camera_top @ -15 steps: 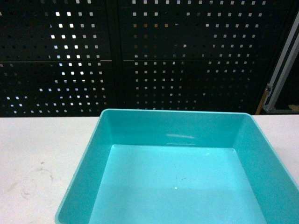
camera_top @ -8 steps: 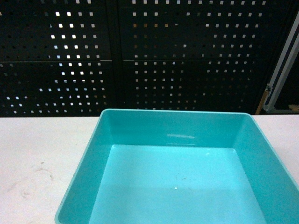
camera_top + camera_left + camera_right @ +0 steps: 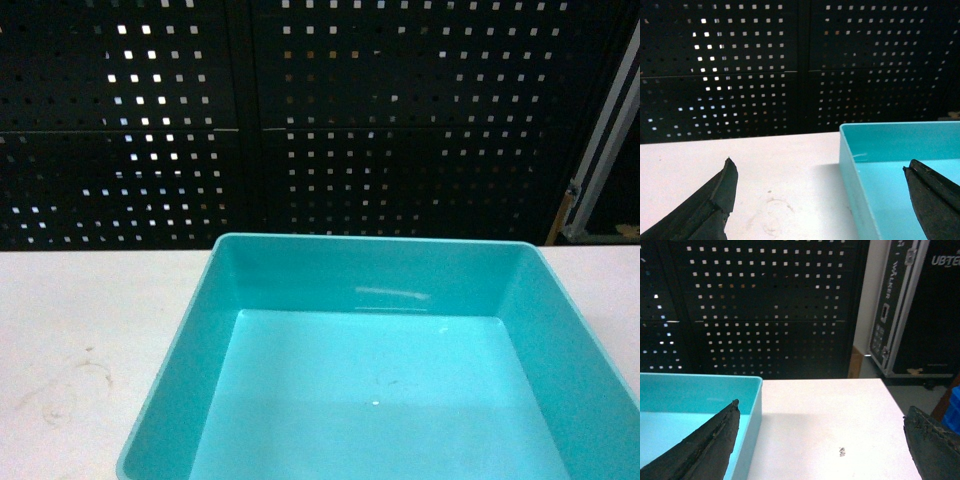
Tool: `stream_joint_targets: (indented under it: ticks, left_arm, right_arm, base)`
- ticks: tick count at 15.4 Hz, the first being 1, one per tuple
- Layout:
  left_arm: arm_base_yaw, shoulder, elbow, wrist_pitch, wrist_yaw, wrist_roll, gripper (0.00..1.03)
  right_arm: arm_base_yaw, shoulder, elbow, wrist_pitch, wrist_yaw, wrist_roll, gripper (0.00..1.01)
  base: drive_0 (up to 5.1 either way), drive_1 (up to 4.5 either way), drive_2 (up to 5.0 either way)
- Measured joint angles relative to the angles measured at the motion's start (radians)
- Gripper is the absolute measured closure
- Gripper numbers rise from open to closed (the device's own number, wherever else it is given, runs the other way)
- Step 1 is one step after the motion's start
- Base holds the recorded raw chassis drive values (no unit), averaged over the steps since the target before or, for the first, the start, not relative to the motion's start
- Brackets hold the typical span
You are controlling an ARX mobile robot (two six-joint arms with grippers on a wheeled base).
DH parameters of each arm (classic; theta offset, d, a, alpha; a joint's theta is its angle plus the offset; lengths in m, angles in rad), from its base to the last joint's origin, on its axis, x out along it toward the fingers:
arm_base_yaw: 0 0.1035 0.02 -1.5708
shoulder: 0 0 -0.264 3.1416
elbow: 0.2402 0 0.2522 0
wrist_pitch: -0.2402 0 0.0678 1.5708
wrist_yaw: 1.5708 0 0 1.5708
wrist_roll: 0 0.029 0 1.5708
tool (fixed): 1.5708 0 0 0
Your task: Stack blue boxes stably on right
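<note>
Here is the turquoise tub, sitting flat on the white desk and filling the lower middle and right of the head view, its open inside bare and glossy with a streak of reflected light on the far wall. Its near edge runs out of the bottom of that view. Behind the desk stands a black perforated panel with light showing through some of the holes at upper left. From the left wrist camera, the left tool has its two dark fingers spread wide, one over the bare desk and the other over the inside of the tub, so the tub's left wall lies between them; whether either finger touches anything cannot be told. Faint scuff marks show on the desk just beside that wall. On the other side the right tool is spread just as wide, its left finger over the tub's interior and its right finger out over the desk, straddling the tub's right wall. A black flight case with metal trim stands beyond the desk's far right corner.
</note>
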Motion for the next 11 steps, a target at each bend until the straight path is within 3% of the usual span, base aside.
stream_joint_targets:
  ticks: [1,2,4,6,8,11]
  left_arm:
    - [0.036,0.076,0.005,0.044,0.022,0.0,0.05]
    - [0.121,0.226,0.066,0.118,0.113,0.01,0.05]
    - [0.231,0.451,0.241,0.239,0.231,0.011,0.05]
    - [0.245,0.645,0.358,0.375,0.248,0.026,0.05]
    - [0.233,0.84,0.478,0.378,0.276,0.038,0.05]
    - [0.205,1.054,0.647,0.269,0.299,0.051,0.05]
  right_arm:
    - [0.021,0.094,0.003,0.068,-0.006,-0.001,0.03]
    - [0.057,0.243,0.044,0.146,-0.006,-0.001,0.03]
    - [0.135,0.458,0.175,0.254,0.0,-0.02,0.03]
    - [0.182,0.616,0.259,0.279,0.023,-0.039,0.03]
    - [0.227,0.789,0.346,0.322,0.049,-0.075,0.03]
    - [0.252,1.034,0.479,0.302,0.063,-0.098,0.03]
  base:
    - [0.0,0.0,0.0]
    - [0.0,0.0,0.0]
    - [0.0,0.0,0.0]
    - [0.0,0.0,0.0]
    - [0.0,0.0,0.0]
    - [0.0,0.0,0.0]
